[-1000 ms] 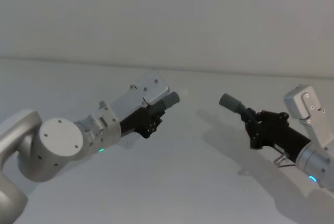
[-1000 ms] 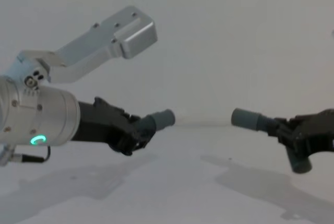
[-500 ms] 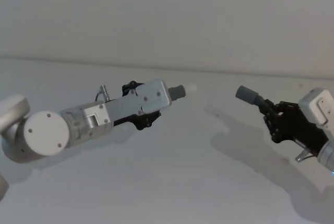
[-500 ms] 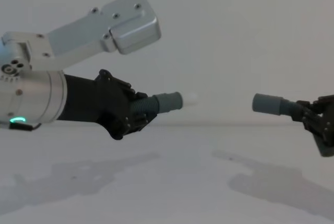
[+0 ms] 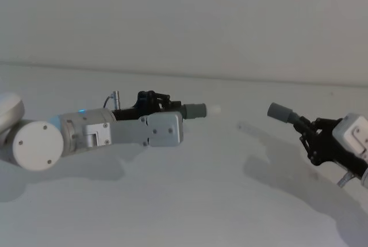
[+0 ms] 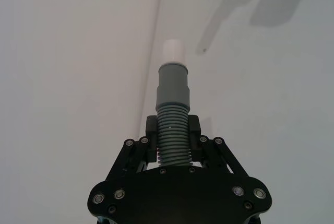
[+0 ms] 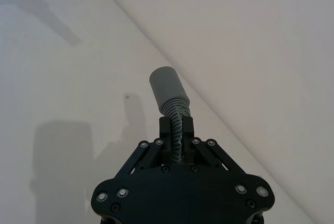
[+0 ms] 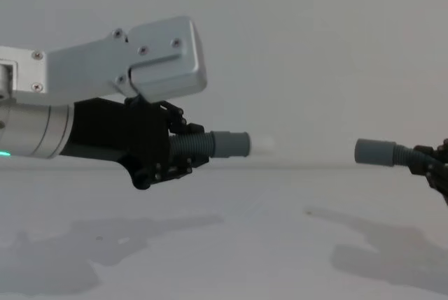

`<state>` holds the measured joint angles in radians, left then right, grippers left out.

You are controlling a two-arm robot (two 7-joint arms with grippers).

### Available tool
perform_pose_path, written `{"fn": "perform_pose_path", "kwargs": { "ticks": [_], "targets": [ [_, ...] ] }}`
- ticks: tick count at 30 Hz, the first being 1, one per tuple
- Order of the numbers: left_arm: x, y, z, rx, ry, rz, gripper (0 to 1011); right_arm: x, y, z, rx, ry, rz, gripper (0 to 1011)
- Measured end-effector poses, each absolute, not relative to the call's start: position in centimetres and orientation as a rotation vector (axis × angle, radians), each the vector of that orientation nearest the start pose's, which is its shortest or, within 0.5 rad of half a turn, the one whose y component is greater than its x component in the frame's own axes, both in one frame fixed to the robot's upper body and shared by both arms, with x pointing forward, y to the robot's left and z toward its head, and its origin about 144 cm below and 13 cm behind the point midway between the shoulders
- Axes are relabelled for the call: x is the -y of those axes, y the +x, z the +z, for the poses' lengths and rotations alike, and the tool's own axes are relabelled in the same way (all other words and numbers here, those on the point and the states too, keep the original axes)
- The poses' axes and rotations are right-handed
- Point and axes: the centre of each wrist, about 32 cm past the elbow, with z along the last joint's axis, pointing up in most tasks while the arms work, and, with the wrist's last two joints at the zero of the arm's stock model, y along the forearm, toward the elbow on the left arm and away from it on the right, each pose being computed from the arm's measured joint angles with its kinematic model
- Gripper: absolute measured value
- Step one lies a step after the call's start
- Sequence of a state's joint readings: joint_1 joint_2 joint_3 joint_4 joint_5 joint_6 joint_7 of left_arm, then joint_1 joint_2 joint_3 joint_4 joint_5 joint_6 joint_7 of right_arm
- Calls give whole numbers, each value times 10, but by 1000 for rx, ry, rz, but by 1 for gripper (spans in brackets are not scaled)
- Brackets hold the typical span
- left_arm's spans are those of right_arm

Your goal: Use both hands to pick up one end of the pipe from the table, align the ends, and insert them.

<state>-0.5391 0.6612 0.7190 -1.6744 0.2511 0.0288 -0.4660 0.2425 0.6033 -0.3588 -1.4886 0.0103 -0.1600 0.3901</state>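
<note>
Head view: left gripper (image 5: 164, 102) is clenched on one pipe piece (image 5: 194, 110), right gripper (image 5: 310, 137) on the other (image 5: 282, 111), both raised off the table (image 5: 190, 201); cuffs are faced for mating, well apart.

Chest view: heights look matched; the gap between is open.

Wrist views: ribbed middles are pinched.

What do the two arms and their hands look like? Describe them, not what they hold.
Both arms are silver-grey metal cylinders carrying boxy grey camera housings with small screws. Each hand, left hand and right hand, is black, with linkage fingers dotted with silver rivets. A thin cable loops beside each wrist.
</note>
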Motion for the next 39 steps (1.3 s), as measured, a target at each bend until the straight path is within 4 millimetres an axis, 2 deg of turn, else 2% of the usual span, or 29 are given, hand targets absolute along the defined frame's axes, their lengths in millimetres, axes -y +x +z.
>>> {"fn": "perform_pose_path", "kwargs": {
  "ticks": [17,25,39],
  "targets": [
    [-227,522,1276,967,683,430,325,322,495,1179,589,-332,-711,105],
    [-228,522,1277,982,688,416,325,315,493,1178,582,-273,-674,104],
    [-229,523,1277,992,692,406,325,296,502,1176,556,-238,-644,105]
  ]
}}
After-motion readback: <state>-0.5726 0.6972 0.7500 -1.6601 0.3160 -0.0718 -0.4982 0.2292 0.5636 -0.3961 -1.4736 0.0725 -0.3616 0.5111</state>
